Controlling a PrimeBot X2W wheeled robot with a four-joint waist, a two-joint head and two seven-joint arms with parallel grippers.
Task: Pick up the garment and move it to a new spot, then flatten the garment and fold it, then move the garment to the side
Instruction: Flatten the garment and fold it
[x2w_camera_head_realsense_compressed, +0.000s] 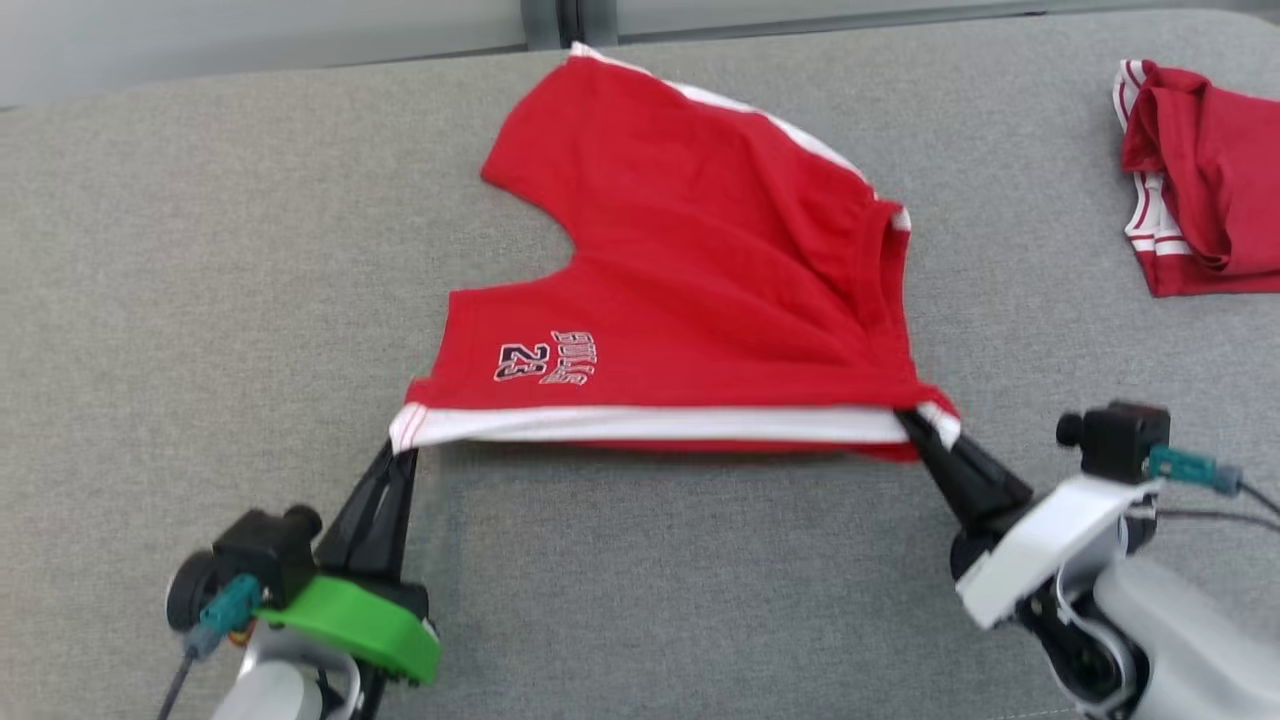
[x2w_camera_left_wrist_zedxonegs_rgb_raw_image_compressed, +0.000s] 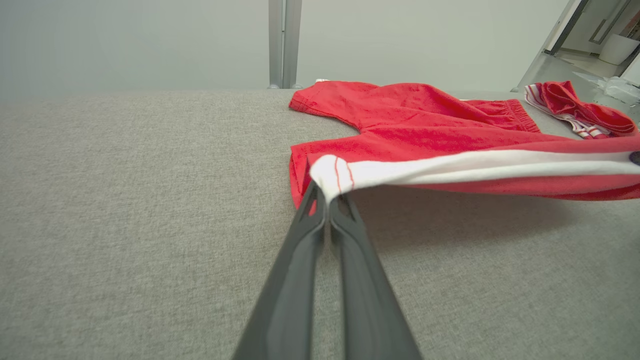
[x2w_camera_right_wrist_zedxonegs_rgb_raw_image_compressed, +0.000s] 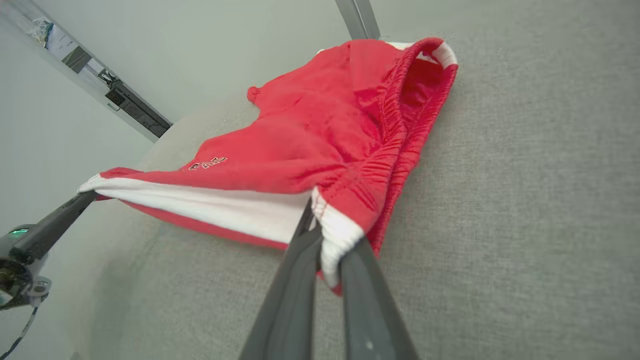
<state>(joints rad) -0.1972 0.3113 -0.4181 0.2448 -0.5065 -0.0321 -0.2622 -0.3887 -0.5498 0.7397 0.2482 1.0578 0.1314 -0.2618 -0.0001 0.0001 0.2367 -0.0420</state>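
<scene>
Left gripper (x2w_camera_head_realsense_compressed: 405, 450) (7 o'clock) and right gripper (x2w_camera_head_realsense_compressed: 915, 420) (4 o'clock) are pinching shut on the white-banded edge of the garment (x2w_camera_head_realsense_compressed: 690, 270), stretching it; flattening is seemingly proceeding, folding and side-placement remaining.

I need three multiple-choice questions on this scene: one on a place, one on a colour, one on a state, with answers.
1. Where does the second red garment lie, in the head view? A. far right B. far left C. front centre
2. The stripe along the held edge of the shorts is: A. blue B. white C. black
3. The left claw and right claw are: A. both open B. one open C. both shut on the shorts
1 A, it lies at the right edge; 2 B, the band between the claws is white; 3 C, each pinches one stripe end.
</scene>
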